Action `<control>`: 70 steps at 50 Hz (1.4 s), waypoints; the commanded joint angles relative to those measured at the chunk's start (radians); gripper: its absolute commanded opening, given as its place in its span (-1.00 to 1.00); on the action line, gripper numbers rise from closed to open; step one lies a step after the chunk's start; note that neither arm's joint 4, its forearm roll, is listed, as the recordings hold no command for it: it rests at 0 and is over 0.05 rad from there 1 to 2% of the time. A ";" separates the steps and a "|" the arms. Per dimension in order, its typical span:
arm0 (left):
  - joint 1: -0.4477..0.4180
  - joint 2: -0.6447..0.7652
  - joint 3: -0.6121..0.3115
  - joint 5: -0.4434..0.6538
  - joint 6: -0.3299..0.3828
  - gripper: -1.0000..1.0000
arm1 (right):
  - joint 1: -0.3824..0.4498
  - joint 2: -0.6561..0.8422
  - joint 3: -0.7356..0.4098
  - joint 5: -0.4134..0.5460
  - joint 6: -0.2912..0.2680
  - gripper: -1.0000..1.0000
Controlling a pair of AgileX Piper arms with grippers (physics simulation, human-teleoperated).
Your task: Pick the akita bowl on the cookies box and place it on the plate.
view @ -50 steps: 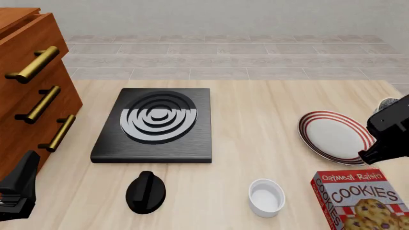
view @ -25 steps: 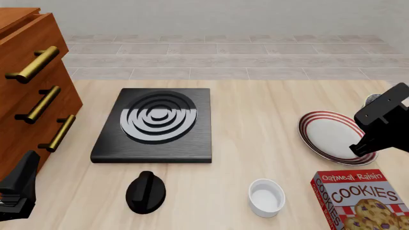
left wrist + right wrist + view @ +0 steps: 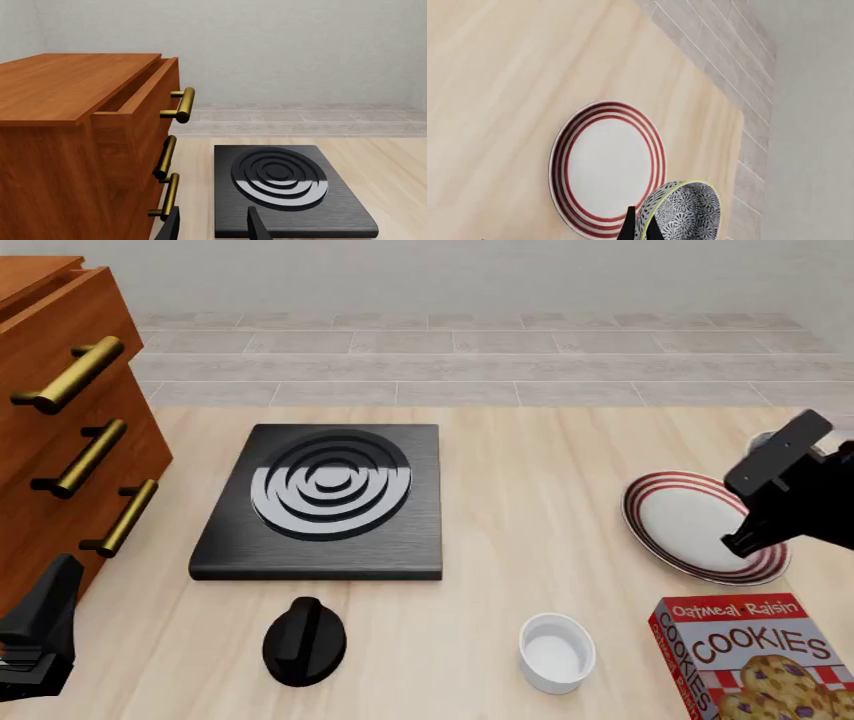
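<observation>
Two black fingers of the right pincer (image 3: 640,229) are pinched on the rim of the akita bowl (image 3: 684,212), which hangs tilted in the air over the far edge of the red-striped plate (image 3: 608,167). On the table (image 3: 534,530), the cookies box (image 3: 757,652) lies near the plate, beside a white ramekin (image 3: 557,650). The left pincer (image 3: 212,227) stands parted and empty by the black stove (image 3: 283,185).

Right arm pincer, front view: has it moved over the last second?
Yes. The right pincer, gripping the akita bowl, shifted left, further over the plate.
</observation>
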 commanded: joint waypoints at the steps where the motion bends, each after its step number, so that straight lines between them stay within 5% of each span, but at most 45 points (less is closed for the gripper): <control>1: 0.000 0.000 0.000 0.000 0.000 1.00 | 0.020 0.058 -0.036 -0.023 -0.007 -1.00; 70: 0.000 0.000 0.000 0.000 0.000 1.00 | 0.041 0.249 -0.078 -0.106 -0.091 -1.00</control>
